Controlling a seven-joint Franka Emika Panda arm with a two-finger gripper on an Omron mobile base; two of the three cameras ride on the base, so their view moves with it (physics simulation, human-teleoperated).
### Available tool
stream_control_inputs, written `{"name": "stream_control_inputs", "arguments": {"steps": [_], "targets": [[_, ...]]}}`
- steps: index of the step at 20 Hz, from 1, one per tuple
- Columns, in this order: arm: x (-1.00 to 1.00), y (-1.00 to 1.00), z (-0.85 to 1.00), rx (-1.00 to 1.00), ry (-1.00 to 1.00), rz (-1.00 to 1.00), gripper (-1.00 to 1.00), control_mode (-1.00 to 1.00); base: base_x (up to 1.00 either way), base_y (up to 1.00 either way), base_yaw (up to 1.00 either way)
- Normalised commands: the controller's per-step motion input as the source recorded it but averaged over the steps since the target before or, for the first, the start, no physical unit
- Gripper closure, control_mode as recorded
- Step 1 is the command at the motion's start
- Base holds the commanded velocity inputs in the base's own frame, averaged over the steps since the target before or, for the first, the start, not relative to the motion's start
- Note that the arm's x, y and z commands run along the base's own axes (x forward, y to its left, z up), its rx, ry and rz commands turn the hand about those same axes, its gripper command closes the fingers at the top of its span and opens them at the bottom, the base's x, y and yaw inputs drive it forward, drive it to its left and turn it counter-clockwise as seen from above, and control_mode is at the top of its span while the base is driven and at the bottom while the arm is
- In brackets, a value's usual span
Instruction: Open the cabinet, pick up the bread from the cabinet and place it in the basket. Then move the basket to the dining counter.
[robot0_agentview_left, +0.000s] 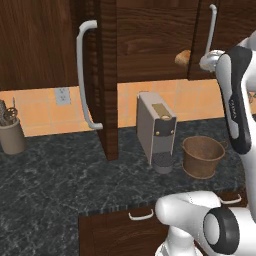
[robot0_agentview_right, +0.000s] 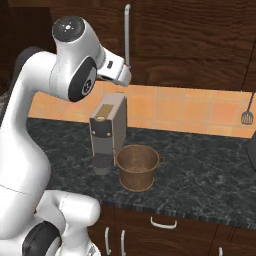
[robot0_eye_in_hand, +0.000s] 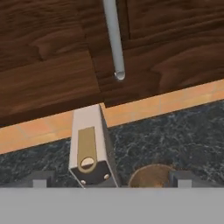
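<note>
The dark wood cabinet's left door (robot0_agentview_left: 106, 75) stands swung open, its long silver handle (robot0_agentview_left: 82, 75) facing me. Inside the opening, the small tan bread (robot0_agentview_left: 183, 57) lies on the shelf by the closed right door (robot0_agentview_left: 227, 30). The round brown basket (robot0_agentview_left: 202, 156) (robot0_agentview_right: 138, 166) (robot0_eye_in_hand: 151, 176) sits empty on the black speckled counter, right of the coffee machine. My gripper (robot0_eye_in_hand: 112, 181) is open and holds nothing. It hangs high in front of the cabinet, above the machine and basket, with the right door's handle (robot0_eye_in_hand: 114, 39) just ahead. The dining counter is out of view.
A grey coffee machine (robot0_agentview_left: 156, 129) (robot0_agentview_right: 107, 125) stands between the open door and the basket. A grey utensil cup (robot0_agentview_left: 11, 134) is at the far left of the counter. A spatula (robot0_agentview_right: 247, 116) hangs on the tiled wall. Low drawers (robot0_agentview_left: 140, 215) run under the counter edge.
</note>
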Motion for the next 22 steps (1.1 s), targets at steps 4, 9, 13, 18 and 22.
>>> {"name": "stream_control_inputs", "arguments": {"steps": [4,9,13,18,22], "targets": [[0.57,-0.04,0.13,-0.08,-0.31,-0.03,-1.0,-1.0,0.0,0.0,0.0],[0.62,-0.1,0.59,-0.16,-0.04,-0.03,-1.0,-1.0,0.0,0.0,0.0],[0.46,-0.22,0.51,-0.08,0.0,-0.02,-1.0,-1.0,0.0,0.0,0.0],[0.41,-0.36,0.0,0.1,0.03,0.0,-1.0,-1.0,0.0,0.0,0.0],[0.36,-0.22,0.0,0.02,0.0,0.0,-1.0,-1.0,0.0,0.0,0.0]]}}
